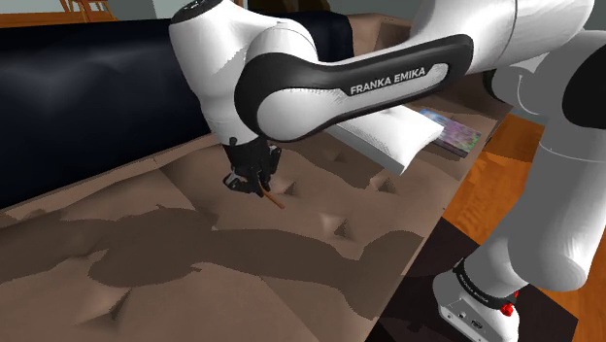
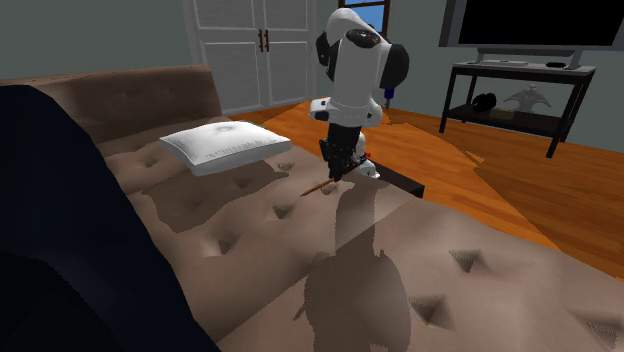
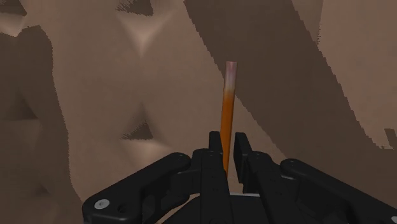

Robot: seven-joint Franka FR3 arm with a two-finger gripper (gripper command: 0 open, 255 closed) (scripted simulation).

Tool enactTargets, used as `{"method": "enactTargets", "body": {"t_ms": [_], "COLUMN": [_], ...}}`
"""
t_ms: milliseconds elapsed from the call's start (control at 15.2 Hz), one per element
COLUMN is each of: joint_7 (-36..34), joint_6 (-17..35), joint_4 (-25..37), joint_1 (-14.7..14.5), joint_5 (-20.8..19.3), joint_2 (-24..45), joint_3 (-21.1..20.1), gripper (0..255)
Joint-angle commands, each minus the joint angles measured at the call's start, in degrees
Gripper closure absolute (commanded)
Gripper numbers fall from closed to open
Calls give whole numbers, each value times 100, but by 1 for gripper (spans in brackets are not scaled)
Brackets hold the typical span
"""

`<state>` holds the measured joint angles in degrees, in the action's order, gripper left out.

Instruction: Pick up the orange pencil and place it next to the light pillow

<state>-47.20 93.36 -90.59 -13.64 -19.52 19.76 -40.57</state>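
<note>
Gripper [image 3: 226, 145]: fingers almost together, clasping one end of the pencil [image 3: 228, 105].
Pencil: orange, pale-tipped, slanting down toward the brown sofa [image 2: 250, 235].
Pillow [image 2: 225, 147]: white, on the sofa, farther left in the second exterior view.

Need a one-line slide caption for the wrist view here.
Black end effector shut on an orange pencil, its pale tip pointing out over the brown tufted sofa seat.

Sofa [image 1: 320, 209] matt brown tufted cloth; pillow [image 2: 225, 145] soft white cloth; arm shell [image 1: 544, 29] smooth.
</note>
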Motion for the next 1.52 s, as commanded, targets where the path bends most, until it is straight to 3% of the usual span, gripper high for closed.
{"method": "enactTargets", "body": {"t_ms": [0, 1122, 1452], "joint_7": [26, 195, 910], "joint_6": [-138, -1412, -765], "joint_4": [117, 1501, -207], "joint_1": [-10, -262, 676], "joint_5": [22, -21, 798], "joint_2": [-27, 65, -1435], "joint_3": [-11, -42, -11], "gripper": [255, 255, 255]}}
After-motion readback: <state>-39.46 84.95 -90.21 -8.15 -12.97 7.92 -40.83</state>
